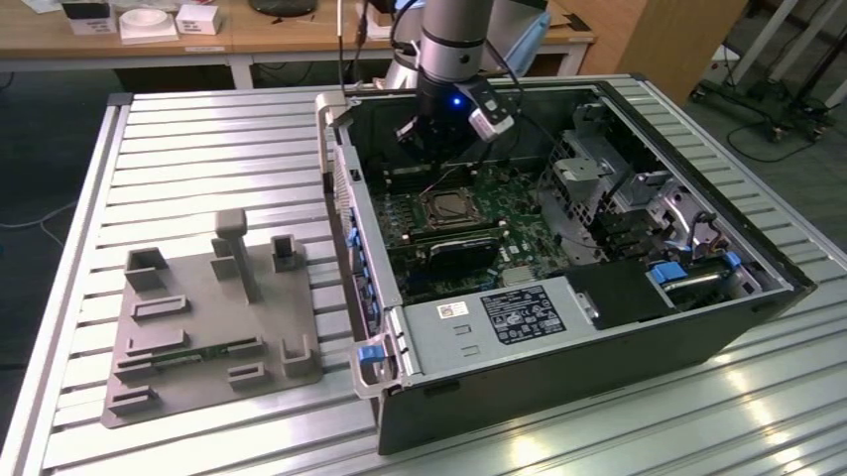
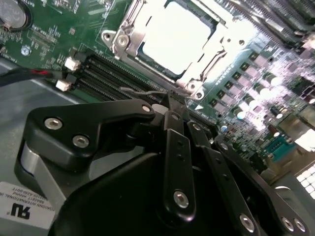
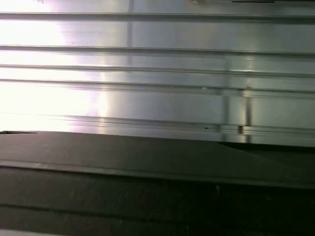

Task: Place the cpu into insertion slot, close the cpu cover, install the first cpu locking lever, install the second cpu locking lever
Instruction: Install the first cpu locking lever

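Glare washes out the chip [image 2: 177, 37] in the second wrist view; nearby, the gripper [image 2: 172, 105] is dark and sharp-edged.

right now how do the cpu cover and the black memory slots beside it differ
The cpu cover is a silvery metal square frame, lying flat around the bright cpu; the memory slots are long, narrow, black strips lying in parallel rows. The cpu cover is held by screws at its corners; the memory slots have white latches at their ends. Both sit on the green motherboard, side by side.

The arm [image 1: 457, 59] reaches into the open computer case [image 1: 556, 327] above the insertion slot [image 1: 451, 208].
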You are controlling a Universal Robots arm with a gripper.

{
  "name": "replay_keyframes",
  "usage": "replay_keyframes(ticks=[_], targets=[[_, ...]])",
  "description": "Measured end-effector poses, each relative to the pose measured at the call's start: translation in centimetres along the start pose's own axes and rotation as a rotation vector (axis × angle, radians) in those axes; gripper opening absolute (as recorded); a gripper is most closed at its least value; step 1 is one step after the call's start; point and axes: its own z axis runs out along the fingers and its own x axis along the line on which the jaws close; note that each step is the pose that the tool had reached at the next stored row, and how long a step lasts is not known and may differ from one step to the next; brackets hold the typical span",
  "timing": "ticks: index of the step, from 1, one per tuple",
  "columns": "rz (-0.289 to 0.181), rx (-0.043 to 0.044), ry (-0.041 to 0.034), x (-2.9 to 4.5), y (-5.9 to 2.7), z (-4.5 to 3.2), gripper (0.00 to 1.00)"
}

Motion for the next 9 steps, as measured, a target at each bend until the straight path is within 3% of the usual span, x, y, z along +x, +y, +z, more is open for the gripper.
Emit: replay_keyframes(ticks=[2,3,5,9], targets=[[0.0,-0.0348,-0.0029,0.05,-0.17,0.0,0.1],[0.0,-0.0425,-0.0034,0.06,-0.26,0.0,0.1],[0.0,-0.0471,-0.0037,0.06,-0.33,0.04,0.1],[0.001,-0.0468,-0.0034,0.07,-0.34,0.1,0.1]])
